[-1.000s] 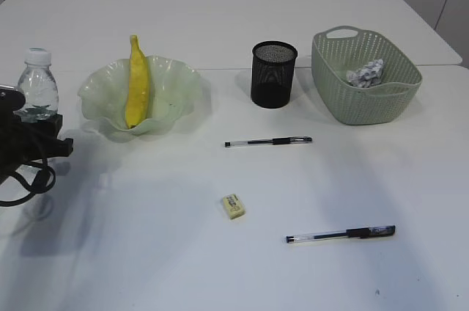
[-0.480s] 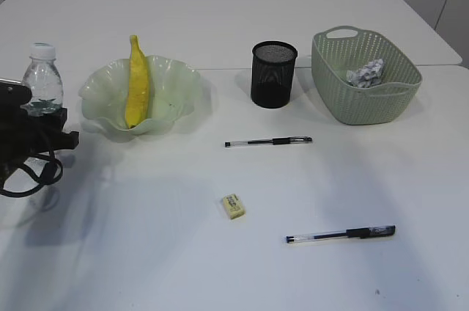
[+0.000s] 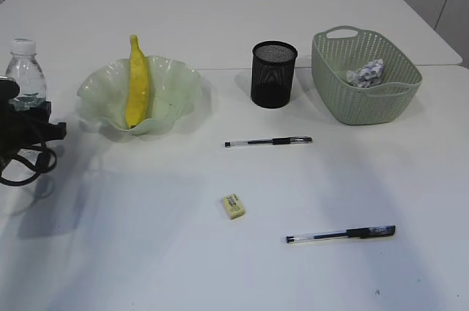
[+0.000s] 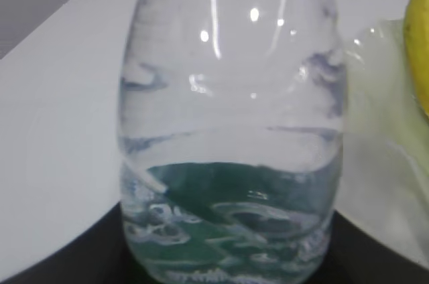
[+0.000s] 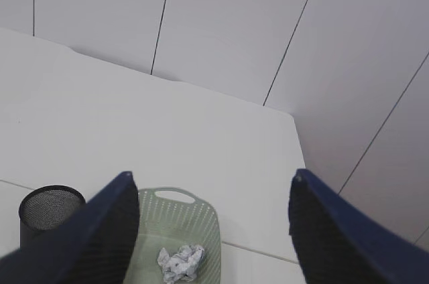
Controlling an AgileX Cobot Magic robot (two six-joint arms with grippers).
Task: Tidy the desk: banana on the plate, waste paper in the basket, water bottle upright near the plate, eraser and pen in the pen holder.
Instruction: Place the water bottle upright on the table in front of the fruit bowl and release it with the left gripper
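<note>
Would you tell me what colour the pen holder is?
The pen holder is black wire mesh, seen best in the exterior view.

White dominates the room. A second white table [image 3: 220, 10] stands pushed against the far edge of the near one, a thin dark seam running between them, its rounded corners showing at the upper left and upper right of the exterior view. Behind it rises a wall of pale grey-white panels [image 5: 228, 23], divided by narrow dark vertical joints. The right wrist view shows the same panelled wall turning a corner beside the far table's rounded end. Light is soft and even, falling from above; faint, blurred shadows spread across the tabletop. No floor or window is visible in any view.
</note>
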